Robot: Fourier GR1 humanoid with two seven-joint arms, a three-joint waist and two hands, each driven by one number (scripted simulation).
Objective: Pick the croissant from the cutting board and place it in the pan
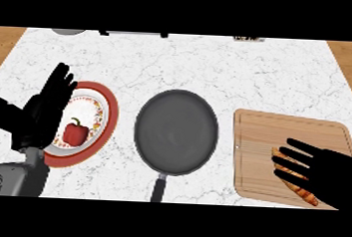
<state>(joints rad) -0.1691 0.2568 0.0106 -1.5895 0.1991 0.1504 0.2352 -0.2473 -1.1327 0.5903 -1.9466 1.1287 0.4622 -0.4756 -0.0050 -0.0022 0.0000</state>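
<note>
Croissant lies on the wooden cutting board, right of the pan; my right hand is over it, fingers spread straight, not curled round it. Left hand rests open, fingers up, left of the pan, over one red-rimmed plate with one red pepper. Pan: round, dark, one handle. Counter: white marble.

The pan sits mid-bench, handle toward the near edge; a plate lies to its left with a pepper on it; the board lies to its right, the croissant on its near part under the right hand; the left hand overlaps the plate's left rim
</note>
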